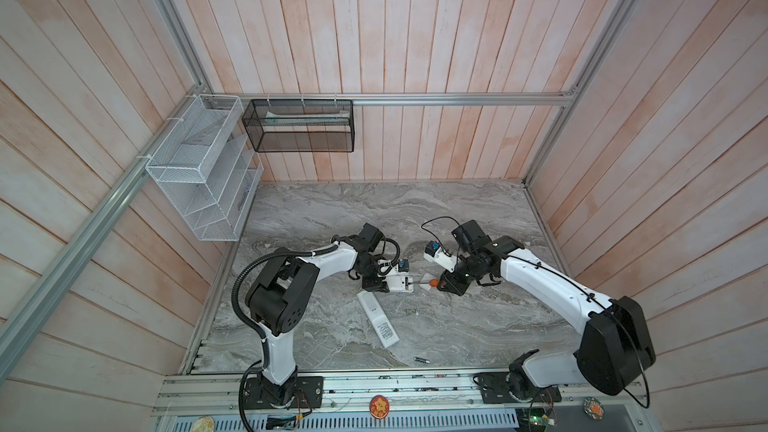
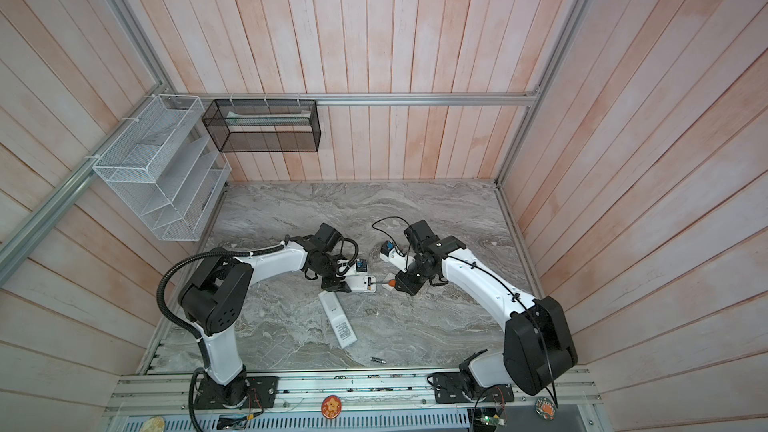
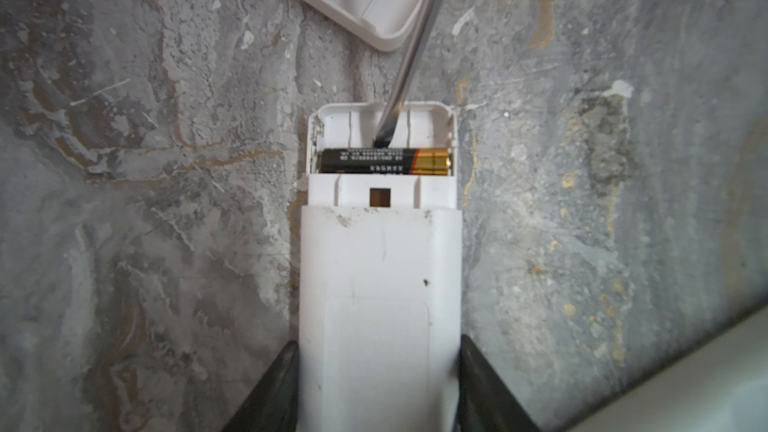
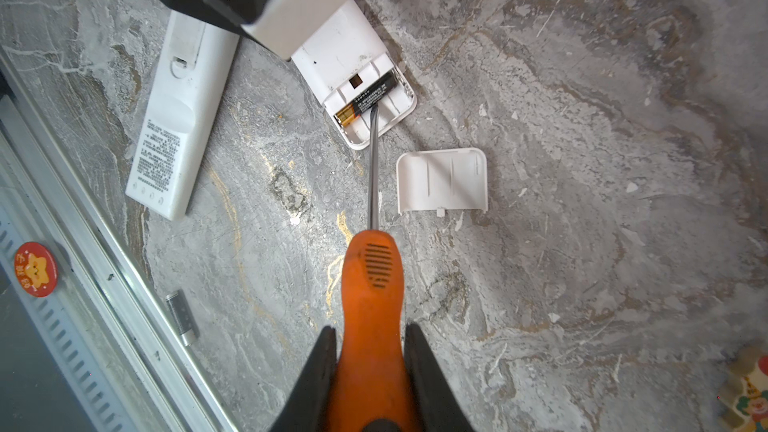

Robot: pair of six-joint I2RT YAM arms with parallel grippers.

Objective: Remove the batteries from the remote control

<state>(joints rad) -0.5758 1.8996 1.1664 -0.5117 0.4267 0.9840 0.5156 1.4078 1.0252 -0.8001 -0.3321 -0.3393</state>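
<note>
My left gripper [image 3: 379, 344] is shut on the white remote control [image 3: 380, 268], which lies back-up on the marble table with its battery bay open. One black-and-gold battery [image 3: 384, 161] sits crosswise in the bay; the slot beside it is empty. My right gripper [image 4: 370, 328] is shut on an orange-handled screwdriver [image 4: 372, 284]. Its metal tip [image 3: 383, 141] rests against the side of that battery. A second battery [image 1: 420, 359] lies loose near the table's front edge. In both top views the two grippers face each other mid-table.
The remote's white cover plate [image 4: 442, 180] lies hollow side up just beyond the open bay. Another white remote [image 1: 378, 320] lies label-up nearer the front. Wire baskets [image 1: 199, 168] hang on the back left wall. A metal rail [image 1: 374, 388] borders the front.
</note>
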